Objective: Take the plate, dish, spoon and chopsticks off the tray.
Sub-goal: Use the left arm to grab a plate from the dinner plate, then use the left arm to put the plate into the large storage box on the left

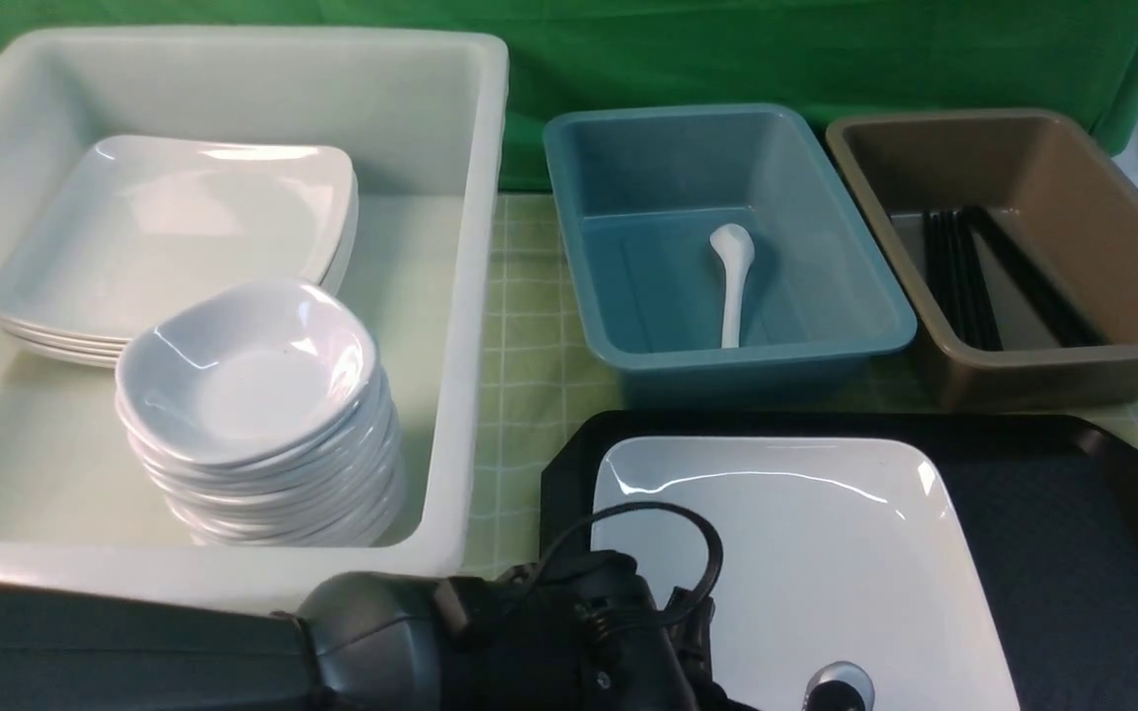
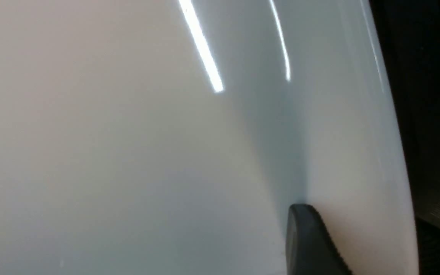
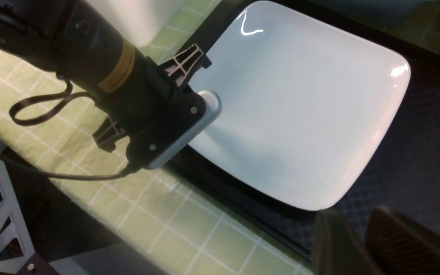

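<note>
Front view, tub: the white tub (image 1: pixel 470 296) stands forward and to the left of the left gripper (image 3: pixel 147 101), with a pile of plates and a stack of dishes inside.
Tray: the tray (image 1: pixel 1073 513) lies under and to the right of that hand, and only the plate shows on it.
Plate: the plate (image 1: pixel 826 553) lies flat on the tray. It spreads forward and rightward from the left hand, which sits at its near-left edge.
Bins: the teal bin (image 1: pixel 628 326) and the brown bin (image 1: pixel 1073 365) sit beyond the plate's far edge.
Dish: the top dish (image 1: pixel 248 375) is in the tub, off the tray.
Chopsticks: the chopsticks (image 1: pixel 964 281) lie in the brown bin.
Spoon: the spoon (image 1: pixel 732 281) lies in the teal bin.
Left hand: one fingertip (image 2: pixel 308 240) rests on the plate's upper face just inside the rim. The other is hidden, so I cannot tell whether it is clamped.
Right hand: the right gripper (image 3: pixel 365 244) has its fingers close together, holding nothing, raised well above the table.
Deciding relation: the left hand is the nearer one. The plate probably has to rise and go forward-left from it into the tub.
</note>
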### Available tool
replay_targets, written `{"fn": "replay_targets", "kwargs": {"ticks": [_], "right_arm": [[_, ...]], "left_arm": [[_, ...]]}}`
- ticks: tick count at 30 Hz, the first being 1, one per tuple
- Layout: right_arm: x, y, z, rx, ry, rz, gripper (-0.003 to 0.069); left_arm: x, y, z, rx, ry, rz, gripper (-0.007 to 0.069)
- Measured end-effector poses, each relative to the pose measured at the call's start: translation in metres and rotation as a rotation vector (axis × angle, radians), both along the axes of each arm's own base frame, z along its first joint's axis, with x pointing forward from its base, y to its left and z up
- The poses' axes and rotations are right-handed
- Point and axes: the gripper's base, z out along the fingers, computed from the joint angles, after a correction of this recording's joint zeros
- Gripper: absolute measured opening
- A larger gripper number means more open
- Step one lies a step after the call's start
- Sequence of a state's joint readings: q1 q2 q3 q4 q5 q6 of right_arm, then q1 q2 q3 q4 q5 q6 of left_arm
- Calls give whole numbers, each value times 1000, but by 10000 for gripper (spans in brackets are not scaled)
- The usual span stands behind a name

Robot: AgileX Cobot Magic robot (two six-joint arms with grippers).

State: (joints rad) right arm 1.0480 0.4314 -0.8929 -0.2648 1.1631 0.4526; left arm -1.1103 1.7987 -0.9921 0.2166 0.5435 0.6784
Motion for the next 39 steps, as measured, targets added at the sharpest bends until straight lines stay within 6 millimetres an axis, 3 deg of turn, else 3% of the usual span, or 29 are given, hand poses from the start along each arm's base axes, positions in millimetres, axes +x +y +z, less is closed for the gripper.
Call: {"fn": "replay_targets", "kwargs": {"ticks": [4,9,13,23,27,31,33,35,37,38,39], "right_arm": [[0,1,1,15,-7,3,164],[2,5,6,77,-50,22,164],[3,7,9,107,-78,24,164],[5,-11,29,135,-121,-120,164],[6,-18,36,142,-146,-166,164],[6,-19,41,161,-171,-170,153],[9,-14,44,181,-196,-154,81],[11,-9,46,187,-207,-143,54],[19,8,52,214,-246,-105,31],[20,9,52,210,-244,-105,30],[27,24,56,219,-275,-68,29]], "left_arm": [[-21,3,26,-10,-6,-24,149],[-45,11,98,-190,-61,-45,34],[-54,26,142,-318,-70,-25,27],[-65,55,190,-468,-117,-25,27],[-63,65,221,-572,-172,25,27],[-44,76,255,-675,-284,133,27],[-17,90,271,-696,-372,242,27],[-5,97,274,-693,-403,292,27],[31,119,277,-657,-467,445,27],[37,123,275,-645,-476,469,27],[61,140,269,-593,-502,568,27]]}}
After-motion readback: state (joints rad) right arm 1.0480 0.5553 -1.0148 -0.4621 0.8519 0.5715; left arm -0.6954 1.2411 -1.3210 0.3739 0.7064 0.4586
